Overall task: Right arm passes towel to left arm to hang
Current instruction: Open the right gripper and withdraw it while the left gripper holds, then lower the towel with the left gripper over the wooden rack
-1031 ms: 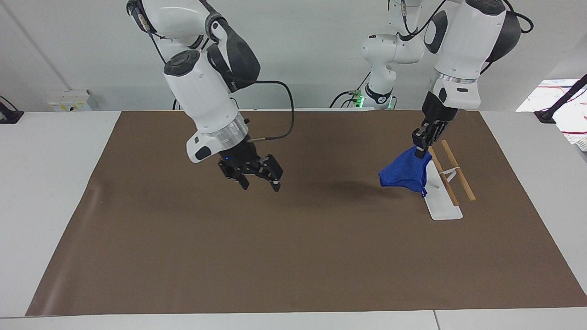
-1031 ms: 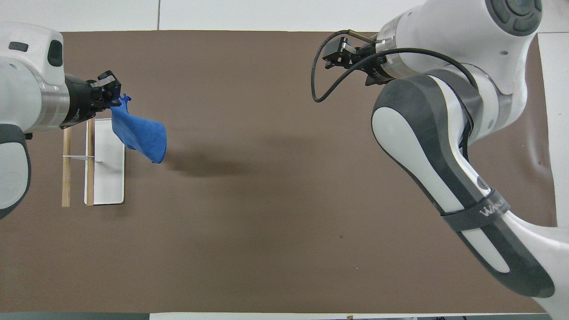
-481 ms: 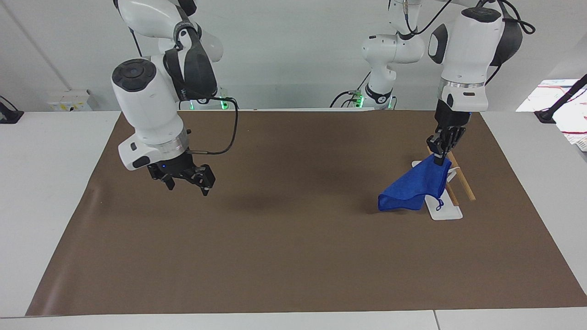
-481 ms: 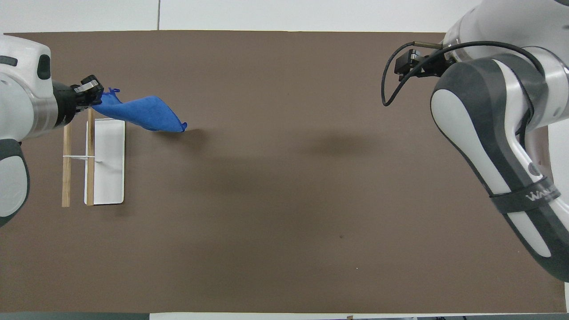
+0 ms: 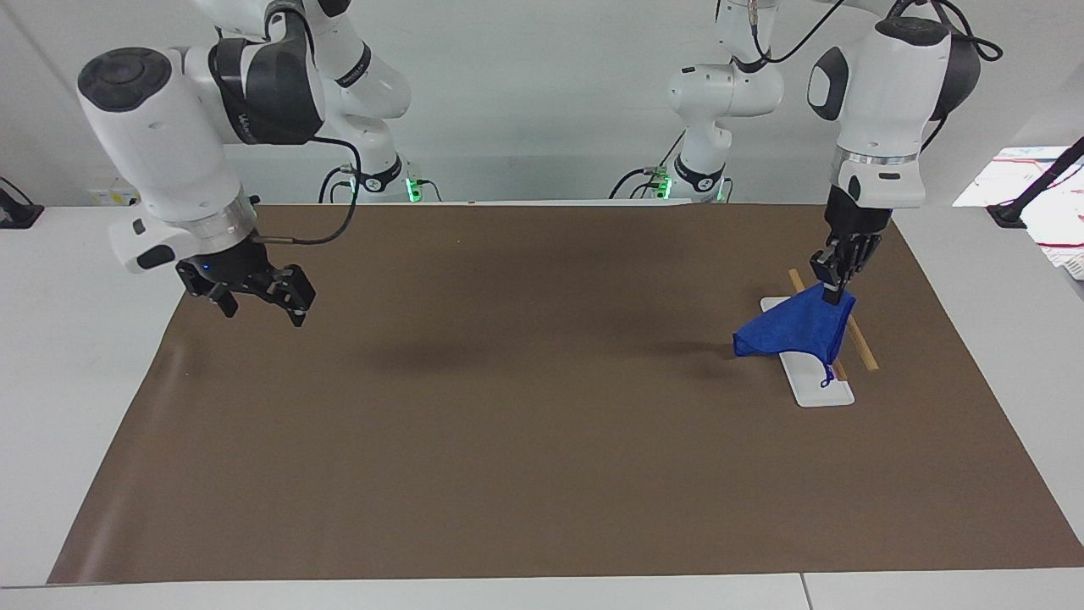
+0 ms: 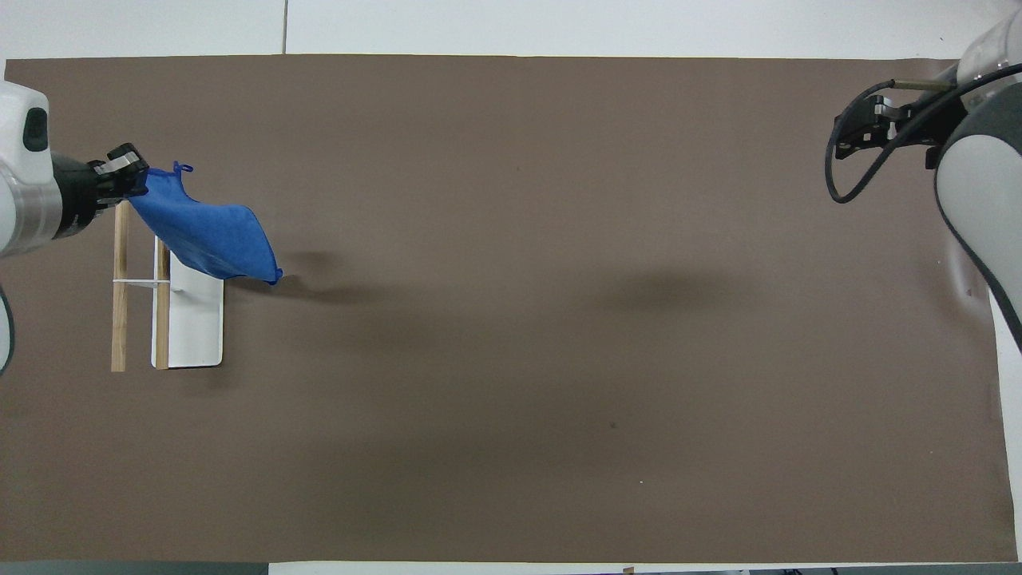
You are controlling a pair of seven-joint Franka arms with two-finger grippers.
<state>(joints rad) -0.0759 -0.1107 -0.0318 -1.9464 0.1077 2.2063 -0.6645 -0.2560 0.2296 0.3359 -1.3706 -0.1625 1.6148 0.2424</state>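
A white worktop (image 5: pixel 76 356) carried a brown mat (image 5: pixel 542 440) that covered nearly all of its surface. The right arm (image 5: pixel 169 144) hung over the mat's edge at its own end of the worktop, toward the corner farther from the robots, and its tool (image 5: pixel 258 303) stood with the two fingers spread apart and nothing between them, a small blue light showing on its body; in the overhead view the right tool (image 6: pixel 866 132) showed only at the picture's border. The left arm (image 5: pixel 876 110) came down at a slant over the left arm's end of the mat, and the left tool (image 5: pixel 834 292) was pressed together, pinching one corner of the blue towel (image 5: pixel 792 330). The towel hung from that pinch and draped down and toward the middle of the mat, over the end of the rack that lay farther from the robots, its lower edge close to the mat; whether it touched the mat could not be told. The rack had a flat white base (image 6: pixel 196 327) and two wooden rails (image 6: pixel 120 319) side by side, running along the short edge of the mat. A small blue loop (image 6: pixel 183 168) stuck out of the towel near the pinched corner.
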